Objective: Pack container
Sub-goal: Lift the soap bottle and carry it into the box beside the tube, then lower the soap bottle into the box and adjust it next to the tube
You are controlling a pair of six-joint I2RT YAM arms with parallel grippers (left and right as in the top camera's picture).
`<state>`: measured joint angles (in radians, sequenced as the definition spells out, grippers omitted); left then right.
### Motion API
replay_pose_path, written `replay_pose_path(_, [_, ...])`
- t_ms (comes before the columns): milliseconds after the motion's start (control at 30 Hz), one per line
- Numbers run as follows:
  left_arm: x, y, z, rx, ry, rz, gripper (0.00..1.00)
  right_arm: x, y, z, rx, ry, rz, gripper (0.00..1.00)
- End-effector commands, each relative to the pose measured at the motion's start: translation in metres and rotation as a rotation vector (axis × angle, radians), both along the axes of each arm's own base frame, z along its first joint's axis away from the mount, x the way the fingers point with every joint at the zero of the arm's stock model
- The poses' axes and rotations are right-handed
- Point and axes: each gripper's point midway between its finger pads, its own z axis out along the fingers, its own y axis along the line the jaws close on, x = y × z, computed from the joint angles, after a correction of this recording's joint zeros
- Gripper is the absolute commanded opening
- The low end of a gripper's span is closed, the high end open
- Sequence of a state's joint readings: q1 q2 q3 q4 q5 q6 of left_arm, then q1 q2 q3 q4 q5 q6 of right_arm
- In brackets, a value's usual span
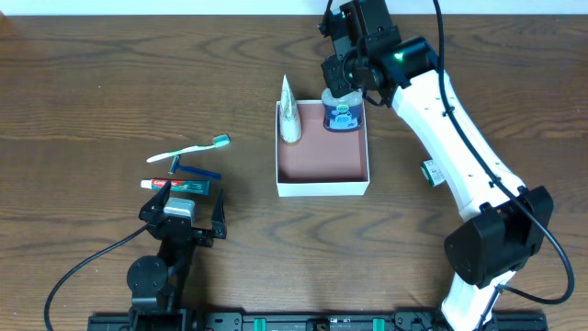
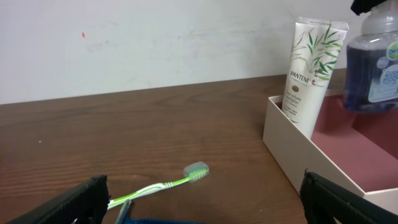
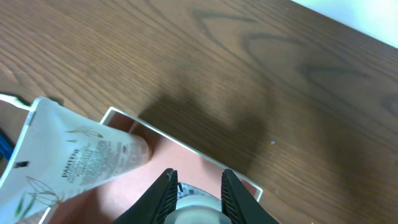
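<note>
A white box (image 1: pixel 322 188) with a reddish floor sits mid-table. A white Pantene tube (image 1: pixel 289 115) (image 2: pixel 309 71) (image 3: pixel 74 162) stands in its back left corner. A blue mouthwash bottle (image 1: pixel 344 115) (image 2: pixel 372 71) hangs upright over the back right corner, and my right gripper (image 1: pixel 344 78) (image 3: pixel 197 186) is shut on its clear cap (image 3: pixel 196 208). My left gripper (image 1: pixel 184 216) (image 2: pixel 202 202) stands open and holds nothing, raised at the front left. Just beyond it lie a toothpaste tube (image 1: pixel 179 185), a blue razor (image 1: pixel 197 171) and a green toothbrush (image 1: pixel 188 149) (image 2: pixel 168 182).
A small white and green item (image 1: pixel 429 172) lies on the table to the right of the box, beside my right arm. A black cable (image 1: pixel 83 271) loops from the left arm's base at the front left. The box's near wall (image 2: pixel 292 155) rises right of the left gripper.
</note>
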<state>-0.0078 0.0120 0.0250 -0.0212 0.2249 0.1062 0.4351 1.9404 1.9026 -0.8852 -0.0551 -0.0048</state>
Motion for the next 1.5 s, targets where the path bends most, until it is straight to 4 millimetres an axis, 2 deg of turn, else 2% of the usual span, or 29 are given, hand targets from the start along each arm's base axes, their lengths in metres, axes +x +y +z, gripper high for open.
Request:
replay_pose_path(0, [0.0, -0.001, -0.017, 0.009, 0.049, -0.006, 0.98, 0.002, 0.006, 0.012, 0.045, -0.019, 0.009, 0.24])
replay_pose_path(133, [0.0, -0.001, -0.017, 0.009, 0.049, -0.006, 0.98, 0.002, 0.019, 0.005, 0.057, -0.01, 0.013, 0.24])
replay_pose_path(333, [0.0, -0.001, -0.017, 0.009, 0.049, -0.006, 0.98, 0.01, 0.038, -0.021, 0.073, 0.016, -0.006, 0.18])
replay_pose_path(467, [0.0, -0.001, -0.017, 0.009, 0.049, -0.006, 0.98, 0.018, 0.046, -0.035, 0.081, 0.021, -0.04, 0.17])
replay_pose_path(667, [0.0, -0.001, -0.017, 0.009, 0.049, -0.006, 0.98, 0.024, 0.058, -0.03, 0.109, -0.02, -0.032, 0.2])
replay_pose_path(867, [0.0, -0.001, -0.017, 0.009, 0.049, -0.006, 0.98, 0.025, 0.06, -0.032, 0.107, -0.024, -0.03, 0.22])
replay_pose_path(1233, [0.0, -0.001, -0.017, 0.009, 0.049, -0.006, 0.98, 0.028, 0.061, -0.059, 0.077, 0.016, -0.027, 0.24])
replay_pose_path(1467, [0.0, -0.001, -0.017, 0.009, 0.049, -0.006, 0.98, 0.027, 0.061, -0.059, 0.076, 0.018, -0.027, 0.26])
